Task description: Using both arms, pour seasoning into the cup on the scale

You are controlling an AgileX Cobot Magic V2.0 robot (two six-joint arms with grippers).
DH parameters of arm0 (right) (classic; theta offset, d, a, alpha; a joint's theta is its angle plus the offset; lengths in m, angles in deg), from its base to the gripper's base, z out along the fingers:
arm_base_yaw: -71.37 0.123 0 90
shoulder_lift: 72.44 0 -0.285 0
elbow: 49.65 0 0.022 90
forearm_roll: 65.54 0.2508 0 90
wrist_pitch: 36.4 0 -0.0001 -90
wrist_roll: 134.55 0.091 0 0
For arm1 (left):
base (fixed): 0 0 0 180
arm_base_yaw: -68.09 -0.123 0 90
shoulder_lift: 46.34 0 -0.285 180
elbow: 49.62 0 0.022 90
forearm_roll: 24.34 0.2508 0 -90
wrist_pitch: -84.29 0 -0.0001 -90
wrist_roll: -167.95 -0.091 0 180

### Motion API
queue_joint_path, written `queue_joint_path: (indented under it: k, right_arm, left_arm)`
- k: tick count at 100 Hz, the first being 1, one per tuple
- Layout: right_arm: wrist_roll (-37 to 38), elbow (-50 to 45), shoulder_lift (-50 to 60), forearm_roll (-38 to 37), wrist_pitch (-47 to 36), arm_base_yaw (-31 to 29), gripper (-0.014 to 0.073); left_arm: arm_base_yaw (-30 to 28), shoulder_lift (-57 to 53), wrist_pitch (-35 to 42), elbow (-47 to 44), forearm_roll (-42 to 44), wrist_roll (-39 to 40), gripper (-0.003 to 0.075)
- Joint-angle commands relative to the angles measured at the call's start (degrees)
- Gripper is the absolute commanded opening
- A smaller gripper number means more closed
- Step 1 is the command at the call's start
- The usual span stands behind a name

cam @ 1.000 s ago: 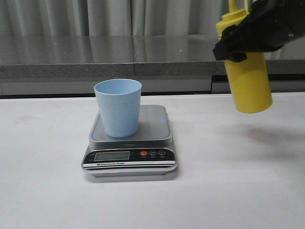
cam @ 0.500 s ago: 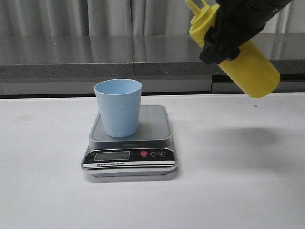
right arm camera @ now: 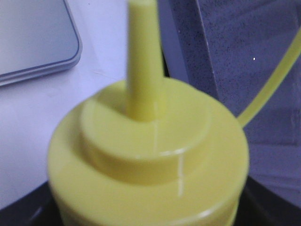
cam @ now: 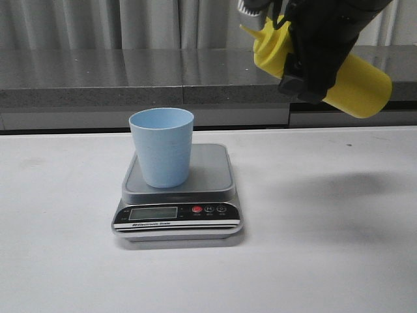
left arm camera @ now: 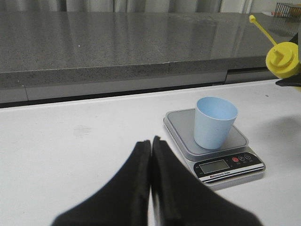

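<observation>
**Tilting the bottle toward the cup**

The right gripper [cam: 311, 62], clamped around the seasoning bottle [cam: 357, 81], holds it tilted high to the right of the cup [cam: 161, 147], which stands on the scale [cam: 215, 171]. The left gripper [left arm camera: 151, 155] rests pressed together, empty. To pour well, bring the nozzle over the cup mouth before tipping further.

My worktop [cam: 339, 261]: plain white, matte. Only the scale [cam: 178, 195] sits directly on it, roughly centre, a bit left, display panel on the near side. Grey stone ledge [cam: 130, 78] runs along the far edge. Soft shadow on the right.
</observation>
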Motion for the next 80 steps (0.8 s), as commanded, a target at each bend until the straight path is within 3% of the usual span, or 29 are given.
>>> queue_joint_path:
  k: [1, 14, 46, 80]
  right_arm:
    - [1.93, 2.27, 2.33, -5.31, -0.4, 1.58, 0.02]
    - [5.33, 3.3, 1.33, -8.79, 1.54, 4.03, 0.02]
    - [8.37, 9.23, -4.52, -20.64, 18.44, 10.86, 0.02]
    - [10.59, 10.16, -7.73, -31.58, 21.01, 15.53, 0.02]
  left_arm:
    - [-0.06, 0.87, 4.33, 1.35, -0.38, 0.33, -0.002]
    - [-0.06, 0.87, 4.33, 1.35, -0.38, 0.33, -0.002]
    - [-0.06, 0.87, 4.33, 1.35, -0.38, 0.33, -0.002]
    - [-0.06, 0.87, 4.33, 1.35, -0.38, 0.33, -0.002]
